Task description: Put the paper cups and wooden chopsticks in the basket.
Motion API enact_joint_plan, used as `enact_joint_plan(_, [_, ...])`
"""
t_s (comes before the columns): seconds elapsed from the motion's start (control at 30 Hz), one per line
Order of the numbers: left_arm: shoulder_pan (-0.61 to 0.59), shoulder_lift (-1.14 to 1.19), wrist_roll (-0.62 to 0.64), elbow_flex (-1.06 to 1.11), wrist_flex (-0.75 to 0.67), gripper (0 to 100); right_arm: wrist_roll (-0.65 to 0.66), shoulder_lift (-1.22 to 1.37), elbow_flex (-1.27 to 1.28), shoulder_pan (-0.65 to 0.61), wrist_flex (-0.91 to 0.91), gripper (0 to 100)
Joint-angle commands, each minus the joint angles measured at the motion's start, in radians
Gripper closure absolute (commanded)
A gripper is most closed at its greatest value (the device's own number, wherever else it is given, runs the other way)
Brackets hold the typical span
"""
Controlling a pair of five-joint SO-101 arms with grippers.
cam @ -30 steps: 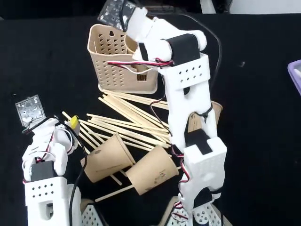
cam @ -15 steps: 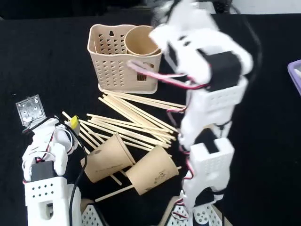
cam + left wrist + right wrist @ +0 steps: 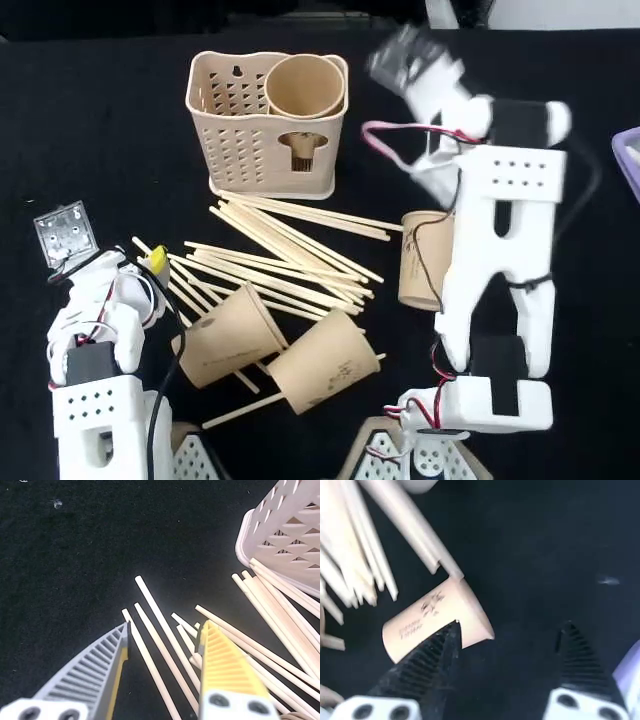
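high view has one cup (image 3: 305, 85) standing upright in the basket (image 3: 240, 140), at its right end, so a single item counts as done. everything else lies out on the table (image 3: 100, 120). the chopsticks (image 3: 290, 260) are fanned in a loose pile in front of the basket, and none can be seen inside it. two more cups (image 3: 225, 335) lie on their sides at the near edge of that pile, side by side. a fourth cup (image 3: 422, 258) lies tipped over just beside the right arm (image 3: 500, 250), near the sticks' right ends.

the left gripper (image 3: 167, 625) has its jaws apart and empty, low over the left ends of the chopsticks, with a few sticks showing between the jaws. the right gripper (image 3: 511, 625) is also spread wide and holds nothing. it looks down on the fourth cup, one jaw overlapping it in the right wrist view.

judged from this, one of four cups is in and all the chopsticks remain, so most of the work is left.
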Motion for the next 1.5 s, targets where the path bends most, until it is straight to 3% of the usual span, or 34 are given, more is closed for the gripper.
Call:
enact_joint_plan(0.0, [-0.001,-0.015,-0.005,-0.007,-0.020,77,0.155,-0.028,0.133,0.012,-0.098,67.7])
enact_joint_plan(0.27, [-0.001,-0.015,-0.005,-0.007,-0.020,77,0.411,0.085,0.154,-0.020,0.005,67.6])
enact_joint_plan(0.47, [-0.001,-0.015,-0.005,-0.007,-0.020,77,0.543,0.196,0.145,0.018,0.018,67.7])
enact_joint_plan(0.67, [-0.001,-0.015,-0.005,-0.007,-0.020,77,0.698,0.246,0.070,0.064,0.152,71.0])
enact_joint_plan(0.97, [-0.001,-0.015,-0.005,-0.007,-0.021,77,0.694,0.125,0.134,0.087,0.152,99.2])
enact_joint_plan(1.23, [-0.001,-0.015,-0.005,-0.007,-0.021,77,0.589,-0.162,0.208,0.080,0.152,98.8])
enact_joint_plan(1.47, [-0.001,-0.015,-0.005,-0.001,-0.043,77,0.325,-0.498,0.205,-0.018,0.075,98.8])
